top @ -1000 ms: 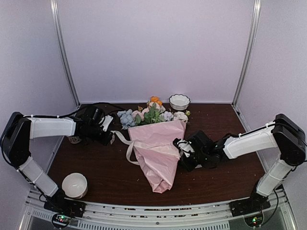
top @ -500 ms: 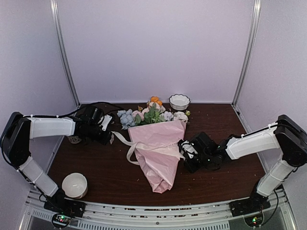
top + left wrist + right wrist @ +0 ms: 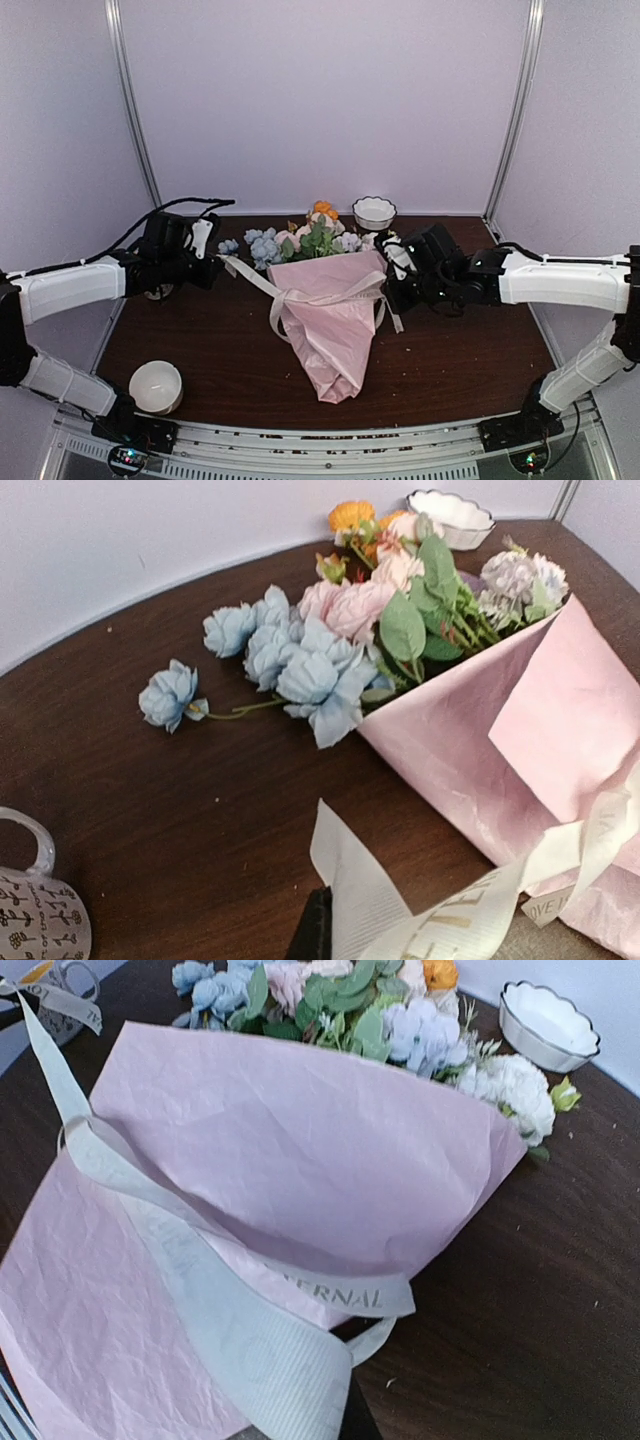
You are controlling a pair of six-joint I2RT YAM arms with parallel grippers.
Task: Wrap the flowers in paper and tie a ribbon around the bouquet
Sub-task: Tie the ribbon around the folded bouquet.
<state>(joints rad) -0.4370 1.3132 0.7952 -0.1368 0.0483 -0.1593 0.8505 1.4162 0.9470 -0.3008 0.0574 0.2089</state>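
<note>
Claws: two. The left claw (image 3: 213, 266) and the right claw (image 3: 390, 287) are each clamped tight on one end of the ribbon (image 3: 300, 298).
Ribbon: one floppy cream strip with printed letters, drawn across the bouquet (image 3: 330, 330) from claw to claw.
Bouquet: one, lying mid-table (image 3: 450, 360). It is a cone of crinkly pink paper (image 3: 300, 1150) with the flowers (image 3: 312, 238) pointing to the far wall.
Bowls: two, white, one behind the flowers (image 3: 374, 212) and one near left (image 3: 156, 386).
Hidden: the stalks are inside the paper. The mug (image 3: 35, 920) is cut off by the frame edge, and the claw tips barely show in the wrist views.
</note>
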